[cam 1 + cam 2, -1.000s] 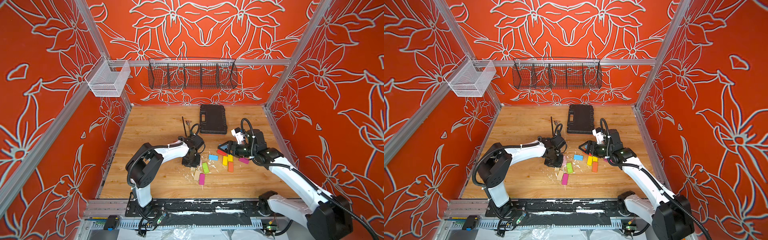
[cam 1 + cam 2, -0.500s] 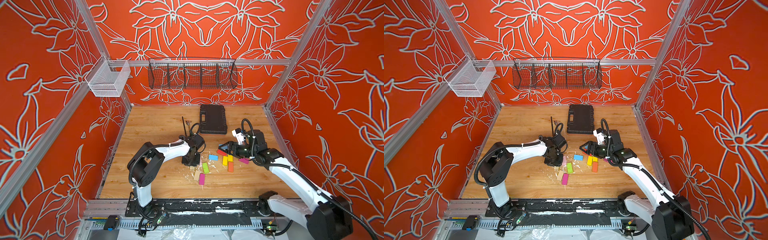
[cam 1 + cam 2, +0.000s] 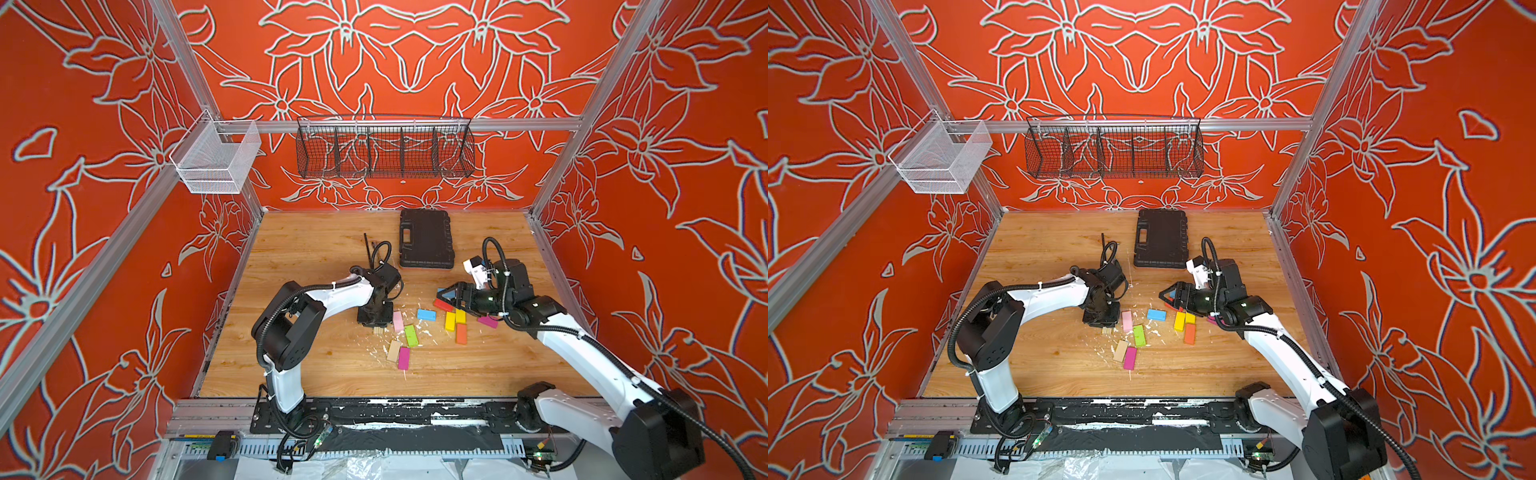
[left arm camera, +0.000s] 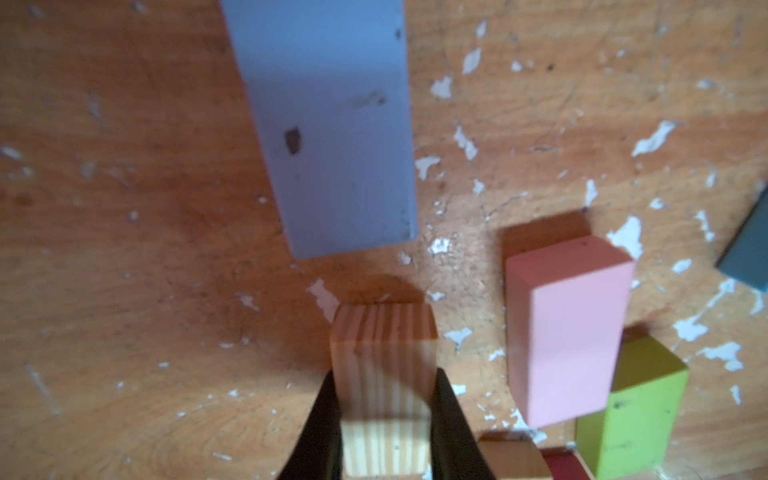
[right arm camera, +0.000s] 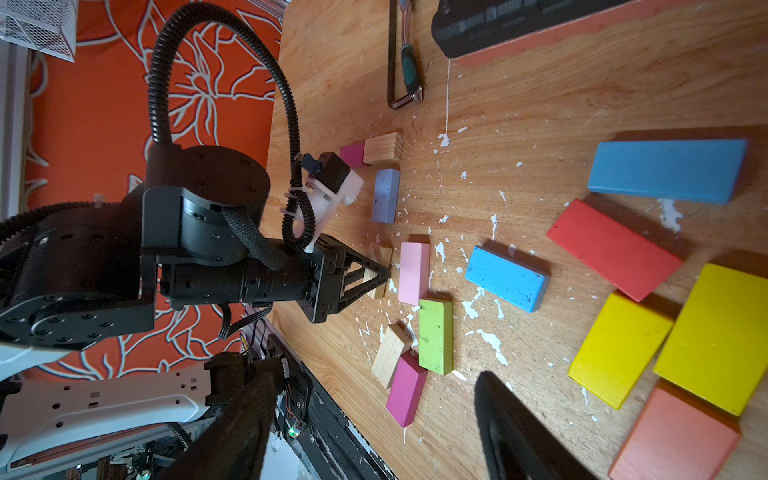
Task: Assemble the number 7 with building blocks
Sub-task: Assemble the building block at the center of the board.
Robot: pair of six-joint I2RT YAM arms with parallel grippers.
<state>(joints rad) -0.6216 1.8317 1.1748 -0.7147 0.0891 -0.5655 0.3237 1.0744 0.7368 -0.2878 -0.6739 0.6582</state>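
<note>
Only the left arm and the block in its claw have moved since a second ago: the right arm and every other block sit where they did. Left claw [image 4: 384,376] is clamped on a small plain wooden rectangular block [image 4: 384,328], pinched near one end. Whether that block touches the table I cannot tell. Just beside this claw, on the side toward the other arm, lies a pale pink wooden block [image 4: 569,332] with a lime green wooden block [image 3: 411,335] at its end. Setting the held piece down carelessly could, I judge, nudge that pair askew, and the off-centre grip could let it swivel. Farther from this claw a sky-blue wooden block [image 3: 427,314] lies alone. Right claw [image 3: 444,294] hangs with its jaws wide apart and empty over a red wooden block [image 3: 442,306]. Two yellow wooden blocks [image 3: 450,321] and an orange wooden block [image 3: 461,333] lie close on the side toward its own arm's base, so a blind descent risks scattering them. No number 7 is formed yet, and the building blocks lie loose between the claws. Underneath is a wood-grain tabletop [image 3: 332,257] flecked with white chips, on which small bricks would probably slide. Orange walls with white flower outlines [image 3: 415,62] enclose it, with a white mesh basket [image 3: 216,166] on the left rail. A black wire basket [image 3: 384,151] hangs at the back, and a black plastic case [image 3: 426,239] lies beyond both claws.
</note>
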